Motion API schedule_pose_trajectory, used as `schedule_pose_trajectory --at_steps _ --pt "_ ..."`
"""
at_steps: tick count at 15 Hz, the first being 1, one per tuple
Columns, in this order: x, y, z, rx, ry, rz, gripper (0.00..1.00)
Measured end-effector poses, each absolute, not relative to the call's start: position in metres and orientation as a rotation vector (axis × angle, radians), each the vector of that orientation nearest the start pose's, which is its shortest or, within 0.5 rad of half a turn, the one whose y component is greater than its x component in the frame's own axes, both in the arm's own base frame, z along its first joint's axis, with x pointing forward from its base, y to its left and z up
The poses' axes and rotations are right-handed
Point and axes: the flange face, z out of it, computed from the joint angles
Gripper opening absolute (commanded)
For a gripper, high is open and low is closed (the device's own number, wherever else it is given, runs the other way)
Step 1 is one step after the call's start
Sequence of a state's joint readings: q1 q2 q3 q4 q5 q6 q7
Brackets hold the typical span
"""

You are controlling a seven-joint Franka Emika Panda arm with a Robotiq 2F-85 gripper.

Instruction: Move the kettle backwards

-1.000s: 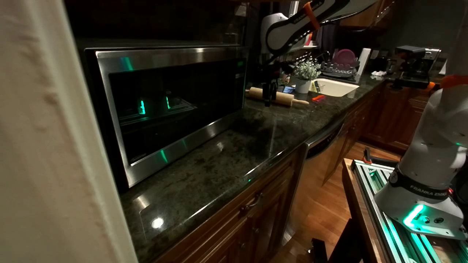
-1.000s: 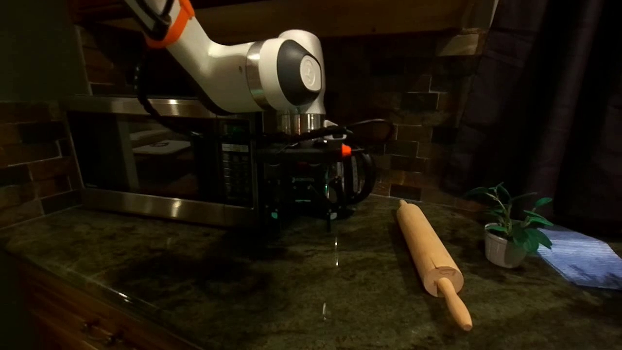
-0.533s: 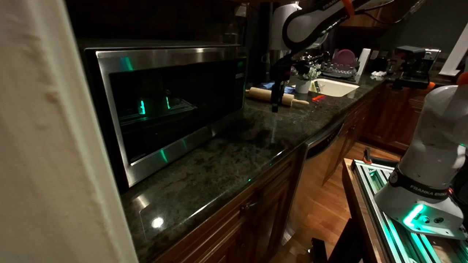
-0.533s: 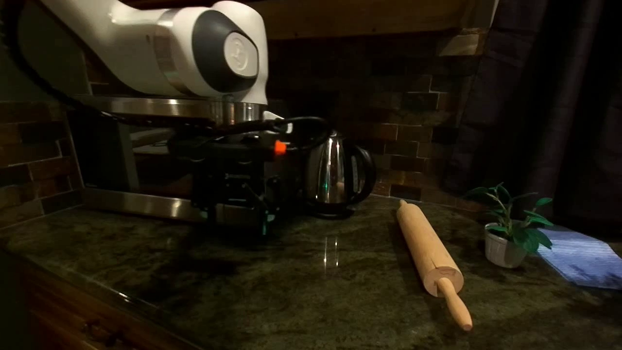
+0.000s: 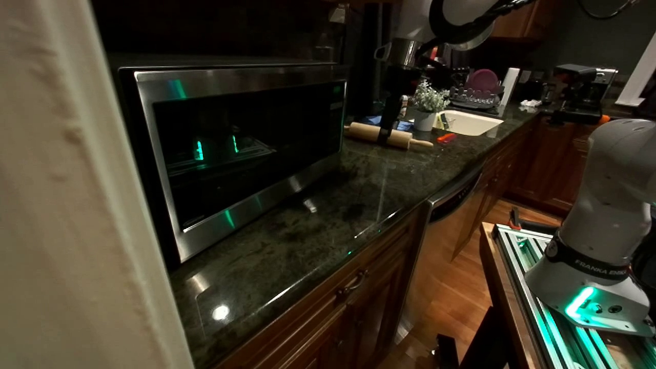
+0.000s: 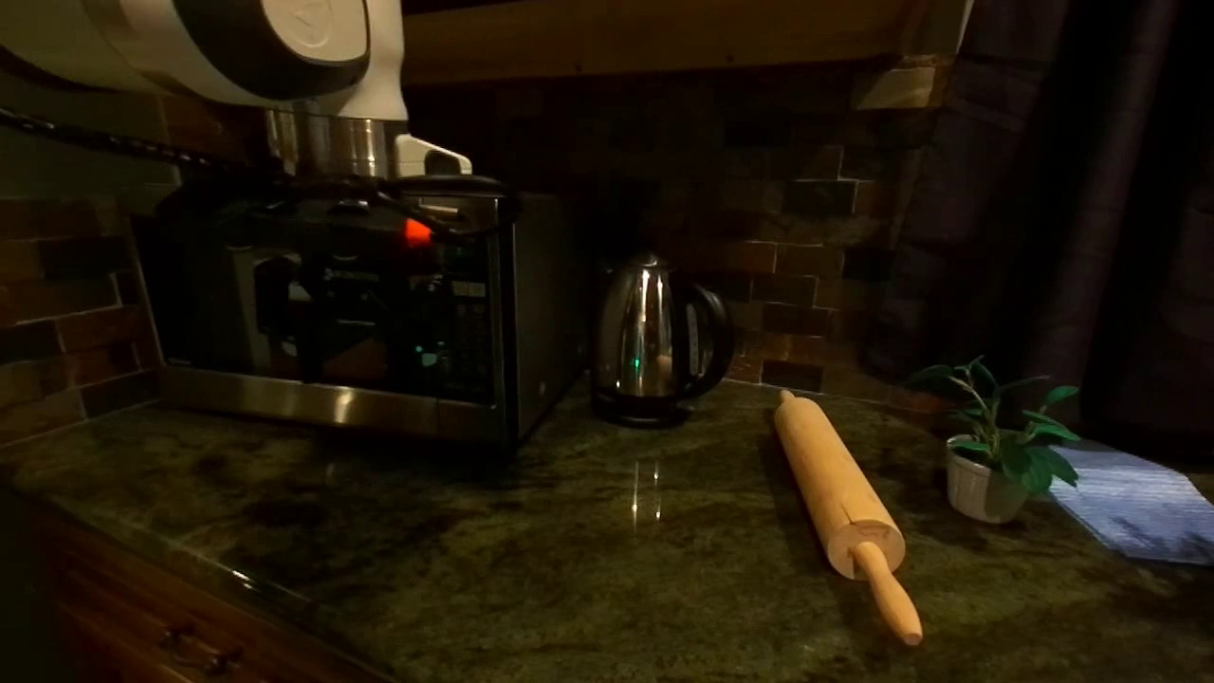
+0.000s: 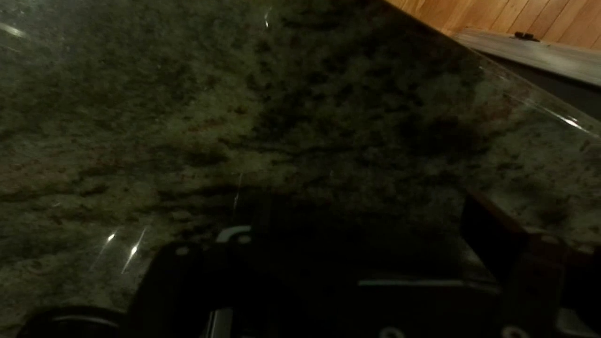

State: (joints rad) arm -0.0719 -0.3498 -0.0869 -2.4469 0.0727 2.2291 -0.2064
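I hold the gripper [image 7: 366, 211] spread wide above the glossy, mottled green countertop [image 6: 531, 569]. In an exterior view the kettle [image 6: 645, 332] stands on it upright, just right of the microwave [image 6: 341, 404], with a brick wall [image 6: 797, 256] beyond. In an exterior view a cream sink [image 5: 474, 123] interrupts the countertop's far stretch, wooden floor [image 5: 464, 269] on the right

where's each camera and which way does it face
In an exterior view: beside a pale upright, looking along the counter past the microwave to the sink; base, arm, gripper show.
In an exterior view: above counter level, facing microwave, kettle, rolling pin; arm, gripper show.
Wrist view: arm-mounted, facing down at counter and floor; open gripper shows.
Both exterior views share microwave and rolling pin.
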Motion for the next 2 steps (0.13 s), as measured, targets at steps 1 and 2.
schedule_pose_trajectory --at_steps 1,2 --pt "0.4374 -0.0675 0.4453 -3.068 -0.018 -0.234 1.0" --pt "0.4365 -0.0673 0.4466 -3.067 -0.018 -0.239 1.0"
